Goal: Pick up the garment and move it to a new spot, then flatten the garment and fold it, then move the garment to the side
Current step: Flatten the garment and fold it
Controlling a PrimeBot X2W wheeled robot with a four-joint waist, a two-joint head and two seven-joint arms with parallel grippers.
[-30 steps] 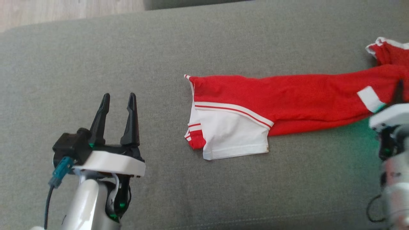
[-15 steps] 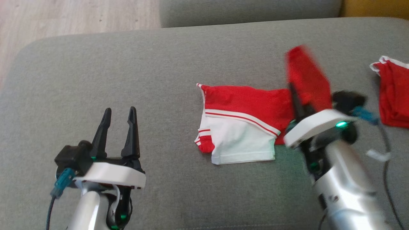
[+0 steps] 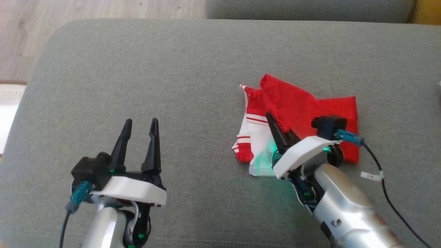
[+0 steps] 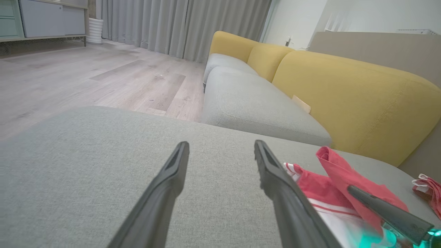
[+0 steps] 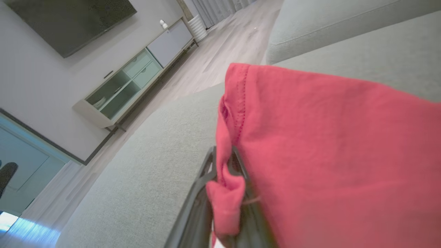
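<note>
Head view first: the garment (image 3: pixel 310 106) lay bunched on the grey cushion (image 3: pixel 172 69), right of centre, a red flap lifted over its white sleeve. The right gripper (image 3: pixel 277 127) was in among it, fingers closed down on the red cloth. The left gripper (image 3: pixel 141 120) hovered well apart to the left, fingers spread all the way, nothing between them.

Left wrist view: those two fingers stood parted over bare cushion, and off to the right the garment's red edge stood peaked up above one dark finger of the other arm. A smaller red piece (image 4: pixel 427 189) sat further right, apart from it.

Right wrist view: there was the grip itself, with the fingers pinched tight on a small tuck of red fabric near a stitched hem and the rest draping across to the right.

This looked like the fold in mid-swing. The next move called for carrying that held edge across, laying it flat on the lower layer, then opening the fingers cleanly so the fold doesn't drag back.
</note>
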